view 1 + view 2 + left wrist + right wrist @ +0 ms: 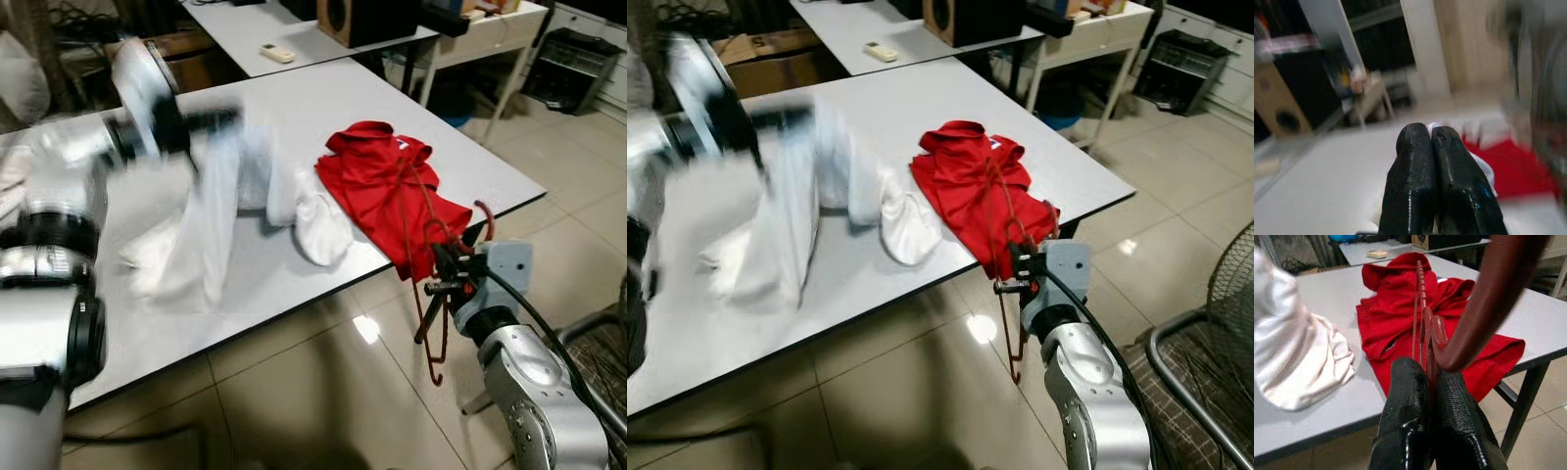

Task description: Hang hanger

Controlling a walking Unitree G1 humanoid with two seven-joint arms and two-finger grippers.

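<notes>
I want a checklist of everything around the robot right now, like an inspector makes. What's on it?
Surface: grey rectangular table, white cloth and red shirt lying on it.
Job's things: dark red plastic hanger, hanging past the table edge; crumpled red shirt draped over that edge.
Clutter: white cloth garment, partly lifted; white remote control on the far table.
End effectors: right end effector shut on the hanger; left end effector shut on the white garment, blurred.
Cables: black cable along the right arm.
Surroundings: glossy tiled floor, wooden speaker box, black crate.
</notes>
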